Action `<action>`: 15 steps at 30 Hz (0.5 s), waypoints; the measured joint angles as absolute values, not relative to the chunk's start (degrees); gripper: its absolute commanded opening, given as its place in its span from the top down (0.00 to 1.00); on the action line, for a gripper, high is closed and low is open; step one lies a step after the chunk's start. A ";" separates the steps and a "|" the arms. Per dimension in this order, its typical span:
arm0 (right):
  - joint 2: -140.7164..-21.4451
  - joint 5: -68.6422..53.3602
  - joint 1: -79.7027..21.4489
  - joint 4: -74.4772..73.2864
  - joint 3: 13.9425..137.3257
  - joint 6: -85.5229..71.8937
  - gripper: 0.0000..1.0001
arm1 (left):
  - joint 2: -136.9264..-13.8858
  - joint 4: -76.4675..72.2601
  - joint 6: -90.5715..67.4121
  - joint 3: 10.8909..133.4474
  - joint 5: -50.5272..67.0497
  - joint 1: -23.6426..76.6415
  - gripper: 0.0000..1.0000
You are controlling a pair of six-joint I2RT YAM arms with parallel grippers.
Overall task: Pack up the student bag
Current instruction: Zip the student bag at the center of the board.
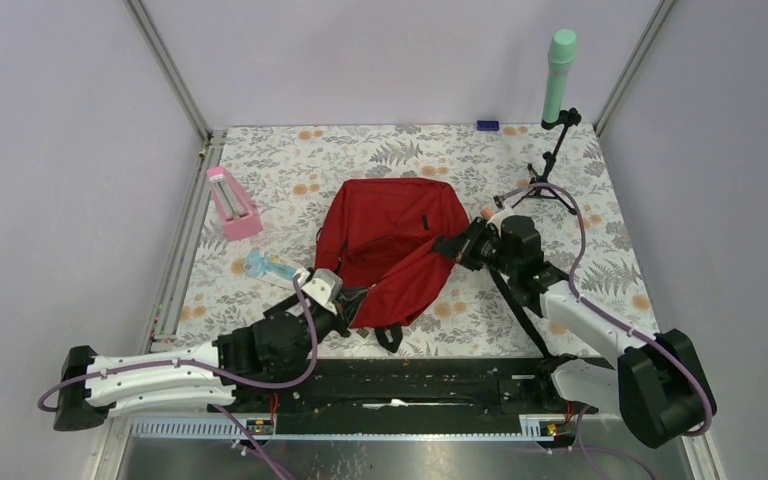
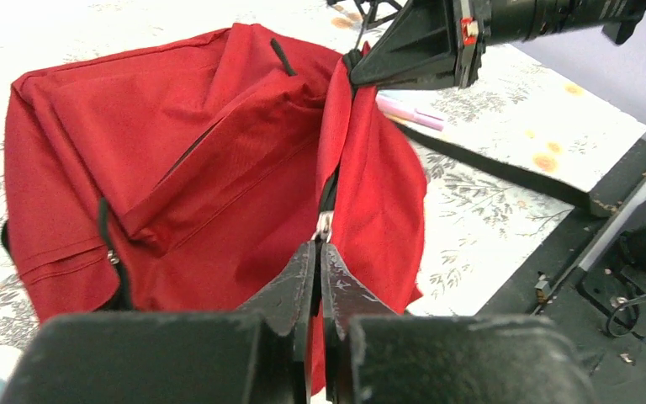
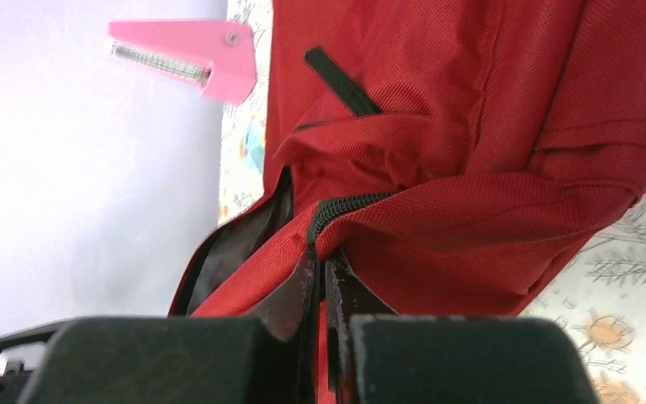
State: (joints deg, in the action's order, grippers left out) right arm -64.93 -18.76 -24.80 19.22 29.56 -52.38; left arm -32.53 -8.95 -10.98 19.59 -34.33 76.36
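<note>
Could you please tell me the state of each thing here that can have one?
Bag: on the table, main zip partly open.
Left gripper: shut on the bag's zip pull.
Right gripper: shut on the bag's edge.
Stapler: arm raised open.
Green tube: upright.

Both arms stretch forward and inward, the left hand (image 2: 318,250) and right hand (image 3: 321,263) each pinched closed.

Closing in on three sides with plain lilac walls (image 1: 380,60), meeting at slanting aluminium posts (image 1: 168,65). Spreading a fern-and-flower print across the surface (image 1: 360,150) — ending at a black strip (image 1: 430,372) along the near edge, then giving way to dull metal sheet (image 1: 410,458). Lighting everything softly, evenly.
</note>
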 measured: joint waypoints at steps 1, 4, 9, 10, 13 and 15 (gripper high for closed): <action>-65.80 -18.76 -23.99 18.87 30.26 -51.75 1.00 | -32.18 -8.69 -10.96 19.44 -34.68 76.36 1.00; -68.71 -18.70 -22.24 18.28 33.15 -49.36 1.00 | -31.40 -7.03 -10.87 19.05 -36.23 76.36 1.00; -74.96 -13.74 -17.32 18.00 38.54 -45.01 1.00 | -29.30 -5.85 -10.28 18.52 -38.72 76.29 1.00; -75.96 -12.82 -16.38 17.91 39.55 -44.18 1.00 | -28.86 -5.93 -10.09 18.44 -39.11 76.25 1.00; -76.86 -11.38 -15.14 17.82 41.17 -41.76 1.00 | -29.30 -6.15 -9.82 18.44 -39.24 76.14 1.00; -76.44 -11.38 -15.05 17.76 41.32 -40.07 1.00 | -30.55 -6.94 -9.54 18.44 -39.00 76.14 1.00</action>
State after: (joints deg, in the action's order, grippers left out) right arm -76.44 -11.38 -15.05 17.76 41.32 -40.07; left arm -30.55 -6.94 -9.54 18.44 -39.00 76.14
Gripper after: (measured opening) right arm 0.022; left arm 0.002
